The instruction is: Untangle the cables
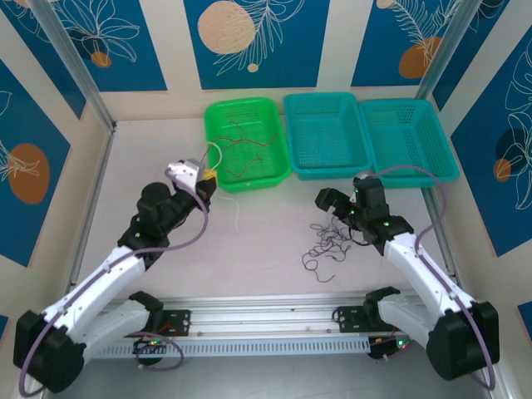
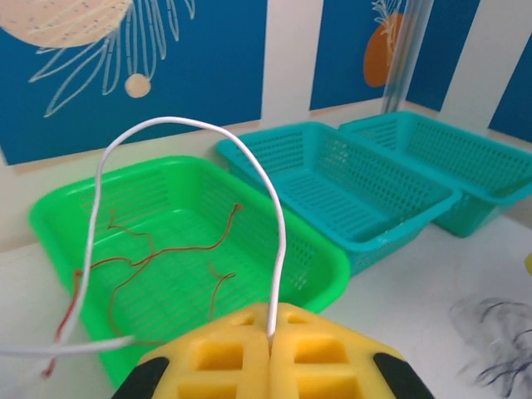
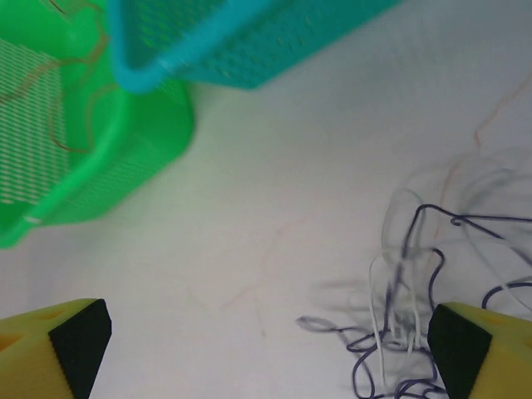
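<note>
The left end effector [image 2: 270, 337] pinches a white cable [image 2: 208, 133] near the green basket [image 2: 50, 218]; the right end effector [image 3: 266, 341] gapes wide beside tangled cables [image 3: 407, 337].

Robot lab cell: aluminium frame posts [image 1: 68, 62], printed blue backdrop panels [image 1: 291, 50]

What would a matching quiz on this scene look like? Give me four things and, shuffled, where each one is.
Things:
1 white wire
2 red wires
3 dark wires
4 teal baskets

Places:
A in the green basket
B in a heap on the table
C pinched in the left fingers
D in a row right of the green basket

Pairs: 1-C, 2-A, 3-B, 4-D
</note>
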